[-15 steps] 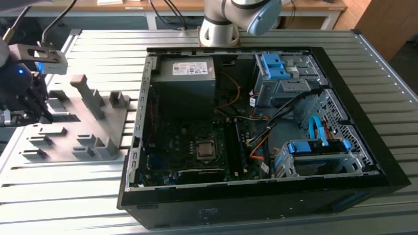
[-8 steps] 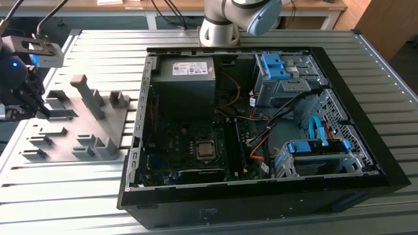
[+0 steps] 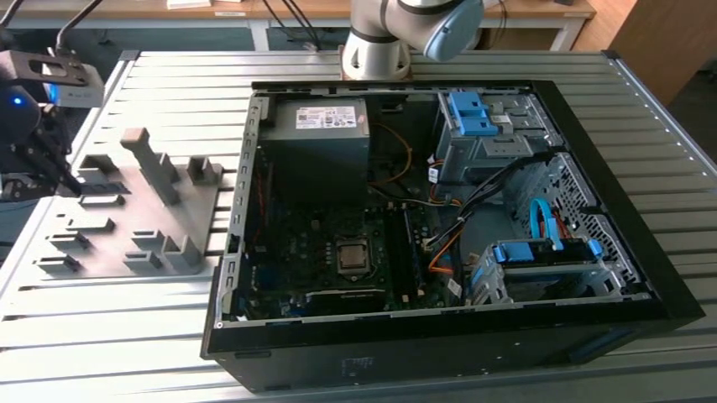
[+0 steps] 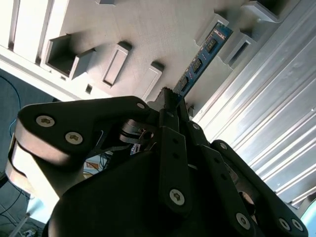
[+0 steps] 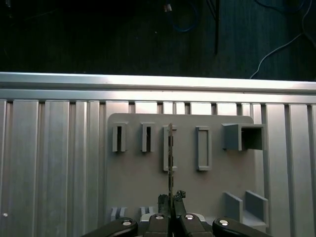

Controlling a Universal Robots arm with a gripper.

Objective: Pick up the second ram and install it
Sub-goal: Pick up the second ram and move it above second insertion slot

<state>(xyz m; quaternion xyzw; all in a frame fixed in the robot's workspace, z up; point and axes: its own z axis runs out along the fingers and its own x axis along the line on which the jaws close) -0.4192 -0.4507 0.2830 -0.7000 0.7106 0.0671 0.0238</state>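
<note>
hand (image 4: 170,97) over grey plate (image 4: 148,29), pinching second ram (image 4: 202,59)

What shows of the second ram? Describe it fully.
The second ram is a thin, long board, blue with a row of black chips on one face. The jaws of the gripper are closed on one end and it juts straight out from them. In the first wrist view it appears edge-on, lined up with a slot of the gray holder plate; whether it sits in that slot is unclear.
</note>
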